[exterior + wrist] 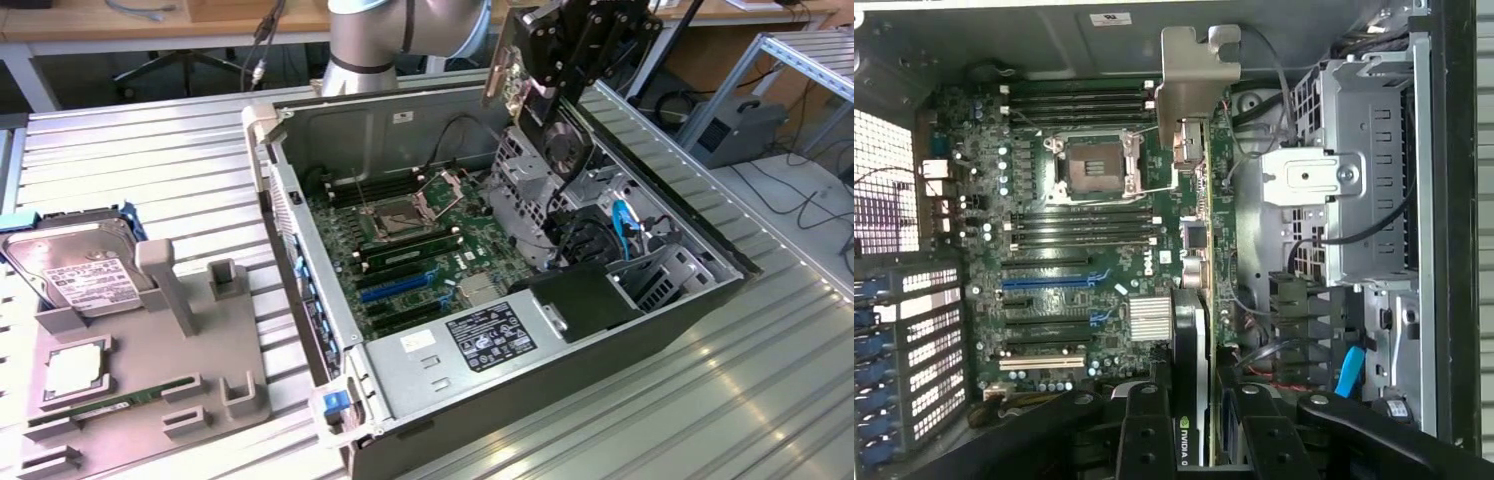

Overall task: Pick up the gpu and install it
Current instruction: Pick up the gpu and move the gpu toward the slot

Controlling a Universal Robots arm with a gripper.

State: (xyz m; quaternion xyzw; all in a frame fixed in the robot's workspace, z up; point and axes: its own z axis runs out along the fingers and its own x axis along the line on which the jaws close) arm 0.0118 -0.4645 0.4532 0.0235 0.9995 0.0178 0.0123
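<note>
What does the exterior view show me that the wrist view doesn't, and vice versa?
Exterior view: the grey parts tray holding a hard drive beside the computer case, and the silver arm. Wrist view: the NVIDIA marking and the case's perforated wall face-on. Both: the gpu gripped in the claw above the motherboard.

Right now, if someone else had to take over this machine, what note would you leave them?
Gripper: shut on the gpu, with the card's silver bracket pointing away from the wrist.
Where: the gpu hangs above the open computer case, clear of the motherboard.
Done: pick-up; the card is in the air.
Left: the card is not yet seated in any slot.
</note>
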